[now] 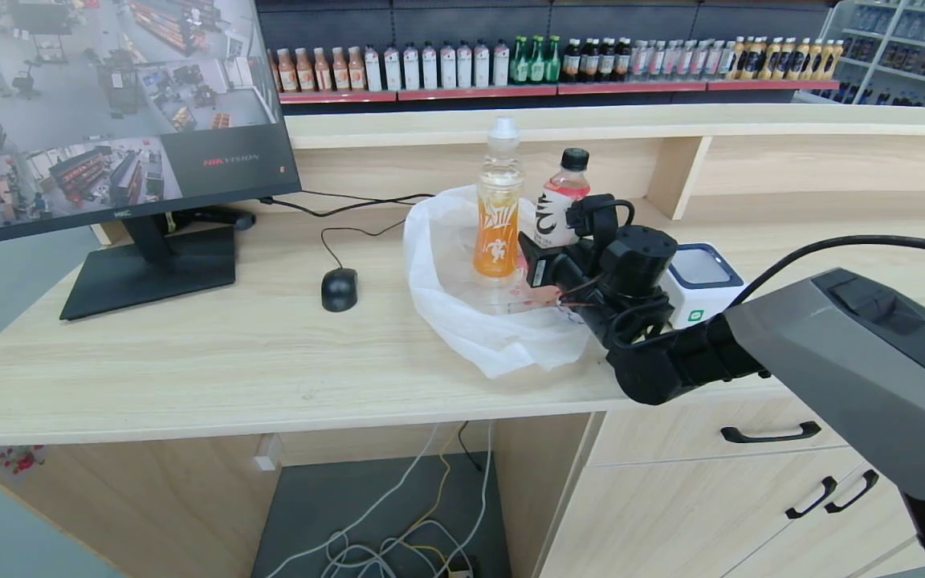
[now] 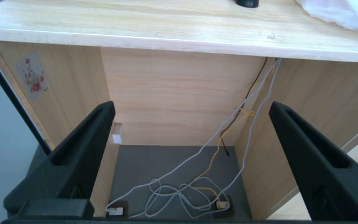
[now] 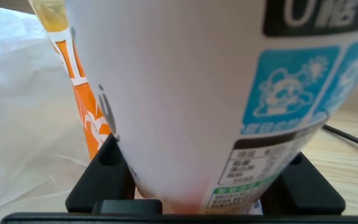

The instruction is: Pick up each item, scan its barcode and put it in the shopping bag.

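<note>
**Head view: right claw clamped on a bottle at the bag's rim**

Hidden bits first: the base of the white-labelled plastic bottle with black cap (image 1: 560,199) is behind the right claw (image 3: 204,182), so I can't tell if it is inside the white plastic shopping bag (image 1: 462,321). The claw's fingers (image 3: 101,174) are closed on the bottle's sides. The bottle is upright at the bag's far right rim, just beside the orange-labelled clear plastic bottle (image 1: 498,217), which stands in the bag. The white box-shaped scanner (image 1: 703,277) is partly covered by the right arm.

Left claw (image 2: 192,109): spread wide, holding nothing, low in front of the light wood counter (image 1: 189,361), facing loose cables (image 2: 185,186).

Count: 2 bottles, 1 bag, 1 scanner, 1 black mouse (image 1: 340,289), 1 black monitor (image 1: 101,104) cut off at the left.
</note>
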Controlling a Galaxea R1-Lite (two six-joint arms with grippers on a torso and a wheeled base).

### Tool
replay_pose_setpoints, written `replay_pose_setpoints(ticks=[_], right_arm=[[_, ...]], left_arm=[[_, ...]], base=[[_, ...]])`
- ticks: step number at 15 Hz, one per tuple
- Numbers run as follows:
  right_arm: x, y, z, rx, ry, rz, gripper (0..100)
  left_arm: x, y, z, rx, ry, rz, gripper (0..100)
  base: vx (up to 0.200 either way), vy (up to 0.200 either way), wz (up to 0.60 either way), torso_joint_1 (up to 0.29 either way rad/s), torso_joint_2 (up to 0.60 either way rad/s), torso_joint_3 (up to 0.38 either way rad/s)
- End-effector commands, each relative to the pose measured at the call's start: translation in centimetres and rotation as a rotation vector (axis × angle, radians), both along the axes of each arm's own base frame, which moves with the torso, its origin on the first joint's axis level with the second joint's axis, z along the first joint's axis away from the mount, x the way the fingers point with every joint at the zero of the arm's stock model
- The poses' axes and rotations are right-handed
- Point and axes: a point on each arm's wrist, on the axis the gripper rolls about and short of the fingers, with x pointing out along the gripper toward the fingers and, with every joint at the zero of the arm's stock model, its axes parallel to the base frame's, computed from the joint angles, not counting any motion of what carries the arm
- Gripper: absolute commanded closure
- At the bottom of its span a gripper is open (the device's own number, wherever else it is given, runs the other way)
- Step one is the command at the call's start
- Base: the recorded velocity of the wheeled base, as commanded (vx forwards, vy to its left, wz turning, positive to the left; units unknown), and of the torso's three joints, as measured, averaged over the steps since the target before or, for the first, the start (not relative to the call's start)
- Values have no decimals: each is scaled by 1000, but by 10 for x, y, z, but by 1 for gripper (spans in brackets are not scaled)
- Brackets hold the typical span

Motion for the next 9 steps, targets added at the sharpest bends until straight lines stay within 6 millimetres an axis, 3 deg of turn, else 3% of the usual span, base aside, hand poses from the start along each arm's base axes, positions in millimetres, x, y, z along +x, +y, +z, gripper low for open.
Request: replay_pose_setpoints(ticks=[1, 9], right_arm=[[1, 2, -8, -11, 19, 3, 100], [2, 0, -7, -12, 16, -10, 100]], left_arm=[[0, 0, 0, 0, 0, -1, 0], [0, 0, 0, 0, 0, -1, 0]], base=[[0, 0, 0, 0, 0, 0], [0, 0, 0, 0, 0, 0]])
